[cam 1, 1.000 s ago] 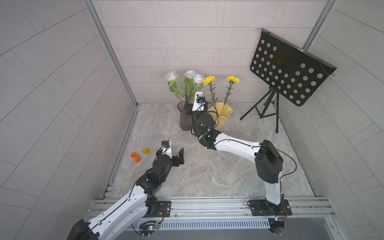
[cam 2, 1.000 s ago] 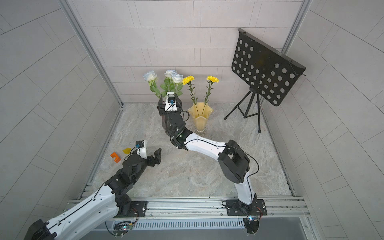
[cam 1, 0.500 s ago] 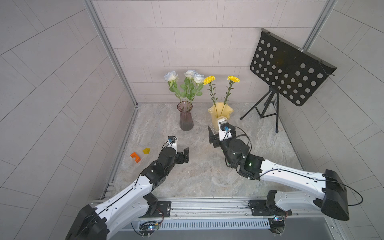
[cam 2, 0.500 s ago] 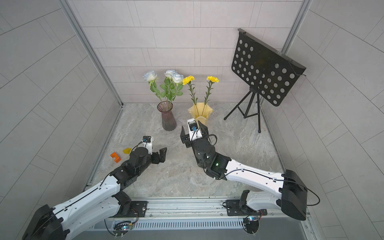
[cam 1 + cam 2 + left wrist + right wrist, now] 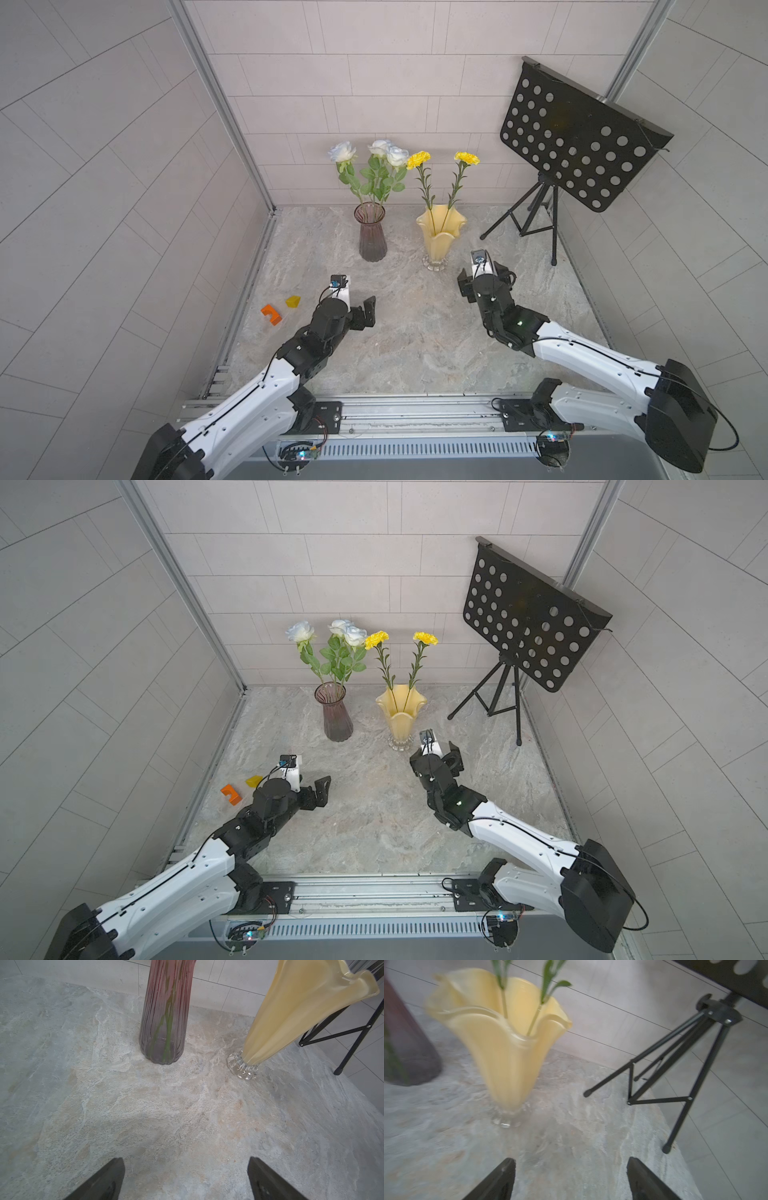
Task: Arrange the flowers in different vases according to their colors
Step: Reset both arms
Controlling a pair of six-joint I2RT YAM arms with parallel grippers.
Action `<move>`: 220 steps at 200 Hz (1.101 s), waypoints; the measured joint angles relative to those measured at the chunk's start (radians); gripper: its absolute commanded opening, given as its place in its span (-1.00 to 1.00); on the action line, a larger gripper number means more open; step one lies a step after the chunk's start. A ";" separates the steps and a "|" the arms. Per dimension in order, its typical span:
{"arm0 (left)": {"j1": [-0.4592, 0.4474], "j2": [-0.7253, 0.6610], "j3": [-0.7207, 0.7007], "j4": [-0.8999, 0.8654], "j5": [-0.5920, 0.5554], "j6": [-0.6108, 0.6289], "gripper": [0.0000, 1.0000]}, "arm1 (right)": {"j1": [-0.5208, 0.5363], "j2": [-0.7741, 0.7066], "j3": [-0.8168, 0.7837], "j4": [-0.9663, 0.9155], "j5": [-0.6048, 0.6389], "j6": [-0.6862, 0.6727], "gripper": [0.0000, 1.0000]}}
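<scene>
Toward the back edge of the mottled stone counter (image 5: 415,340), side by side yet apart: a ribbed, see-through purple glass vase (image 5: 372,237) with three white roses (image 5: 397,156), a pale yellow vase (image 5: 436,243) with wavy rim and clear knobbly foot, two frilly yellow carnations (image 5: 419,159) inside. Blooms cut off in both wrist views; right wrist view blurred. Both wide apart and empty: left fingers (image 5: 104,1180) and right fingers (image 5: 500,1180).

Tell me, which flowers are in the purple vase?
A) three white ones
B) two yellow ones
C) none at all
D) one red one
A: three white roses stand in the purple vase; the yellow flowers are in the yellow vase.
</scene>
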 measured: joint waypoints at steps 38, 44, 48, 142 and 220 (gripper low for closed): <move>0.000 -0.013 -0.001 0.007 -0.002 -0.003 1.00 | -0.187 0.138 -0.061 0.122 0.003 -0.058 0.81; 0.000 -0.013 -0.001 0.008 -0.002 -0.003 1.00 | -0.208 0.154 -0.067 0.135 0.003 -0.066 0.81; 0.000 -0.013 -0.001 0.008 -0.002 -0.003 1.00 | -0.222 0.164 -0.072 0.145 0.003 -0.070 0.81; 0.000 -0.013 -0.001 0.008 -0.006 -0.004 1.00 | -0.441 0.265 -0.192 0.450 -0.132 -0.048 0.80; 0.000 -0.013 -0.014 0.009 -0.043 0.001 1.00 | -0.483 0.385 -0.232 0.679 -0.193 -0.072 0.84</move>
